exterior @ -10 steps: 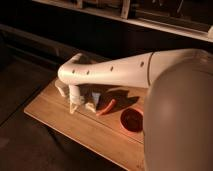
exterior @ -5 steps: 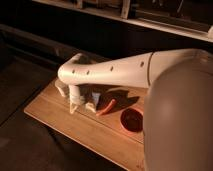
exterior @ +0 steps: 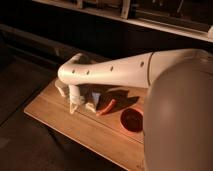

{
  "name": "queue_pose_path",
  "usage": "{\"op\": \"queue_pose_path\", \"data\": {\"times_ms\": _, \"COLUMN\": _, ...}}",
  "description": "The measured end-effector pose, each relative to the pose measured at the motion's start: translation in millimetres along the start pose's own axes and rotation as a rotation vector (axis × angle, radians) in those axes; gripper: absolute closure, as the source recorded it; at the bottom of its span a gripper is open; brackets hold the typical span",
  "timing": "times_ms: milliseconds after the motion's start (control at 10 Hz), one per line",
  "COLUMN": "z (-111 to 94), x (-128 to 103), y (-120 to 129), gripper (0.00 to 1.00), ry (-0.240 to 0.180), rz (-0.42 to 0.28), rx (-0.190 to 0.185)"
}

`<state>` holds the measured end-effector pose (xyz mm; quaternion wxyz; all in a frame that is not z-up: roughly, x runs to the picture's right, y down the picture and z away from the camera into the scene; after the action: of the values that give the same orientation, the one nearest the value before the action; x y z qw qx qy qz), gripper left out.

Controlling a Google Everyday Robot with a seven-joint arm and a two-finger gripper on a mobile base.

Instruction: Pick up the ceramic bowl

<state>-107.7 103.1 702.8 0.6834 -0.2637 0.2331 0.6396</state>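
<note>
The gripper [exterior: 74,104] points down over the wooden surface's [exterior: 46,108] 9 o'clock end; it is partly open. The ceramic bowl [exterior: 131,119] sits apart at its 4 o'clock, untouched.

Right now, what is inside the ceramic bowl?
The ceramic bowl looks empty; the arm covers its right edge. The pincer hangs above the table, apart from it.

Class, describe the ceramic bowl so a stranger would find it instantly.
Start at the wooden table under the white arm. The ceramic bowl sits toward its right end as pictured, away from the claw at the left. It is the only round, shallow, red dish, unlike the long orange item.
</note>
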Motion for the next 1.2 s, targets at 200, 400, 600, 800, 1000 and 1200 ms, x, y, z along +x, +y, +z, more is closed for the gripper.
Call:
{"op": "queue_pose_path", "data": {"times_ms": 200, "z": 0, "x": 0, "y": 0, "gripper": 0.35, "ry": 0.0, "rz": 0.0, "rx": 0.0}}
{"op": "queue_pose_path", "data": {"times_ms": 400, "z": -2, "x": -7, "y": 0, "gripper": 0.35, "ry": -0.008, "rz": 0.042, "rx": -0.006}}
{"op": "queue_pose_path", "data": {"times_ms": 600, "z": -1, "x": -24, "y": -13, "gripper": 0.35, "ry": -0.026, "rz": 0.144, "rx": -0.01}}
{"op": "queue_pose_path", "data": {"times_ms": 800, "z": 2, "x": -30, "y": -26, "gripper": 0.35, "ry": -0.027, "rz": 0.224, "rx": -0.025}}
{"op": "queue_pose_path", "data": {"times_ms": 1000, "z": 6, "x": -30, "y": -46, "gripper": 0.35, "ry": -0.022, "rz": 0.314, "rx": -0.023}}
{"op": "queue_pose_path", "data": {"times_ms": 1200, "z": 7, "x": -22, "y": -76, "gripper": 0.35, "ry": -0.023, "rz": 0.419, "rx": 0.011}}
